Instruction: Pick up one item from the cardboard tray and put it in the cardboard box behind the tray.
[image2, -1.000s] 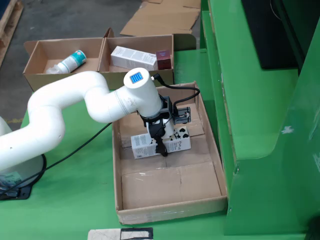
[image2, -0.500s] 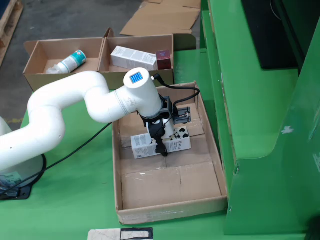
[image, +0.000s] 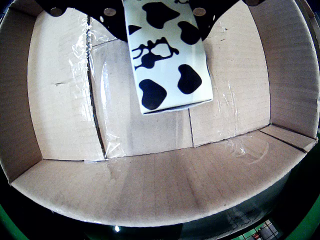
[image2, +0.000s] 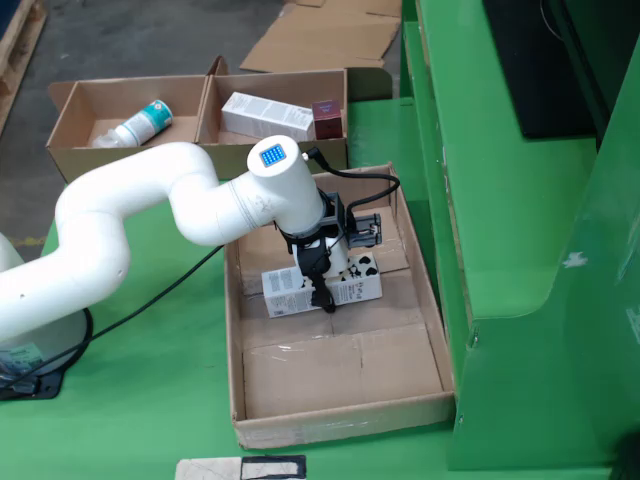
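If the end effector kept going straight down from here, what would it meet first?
The bare tray floor, below the cow-patterned carton, which already lies right at the end effector. The end effector already grips the carton.

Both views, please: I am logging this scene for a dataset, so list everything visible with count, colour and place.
cardboard tray: one, brown, on the green surface.
cow-print carton: one, white with black patches, at the end effector, over the tray floor.
cardboard boxes: two, brown, behind the tray.
bottle: one, white and teal, in the left box.
white box: one, in the right box.
dark red box: one, in the right box.
flat cardboard: brown, on the floor.
arm: one, white.
end effector: one, black; gripping the cow-print carton.
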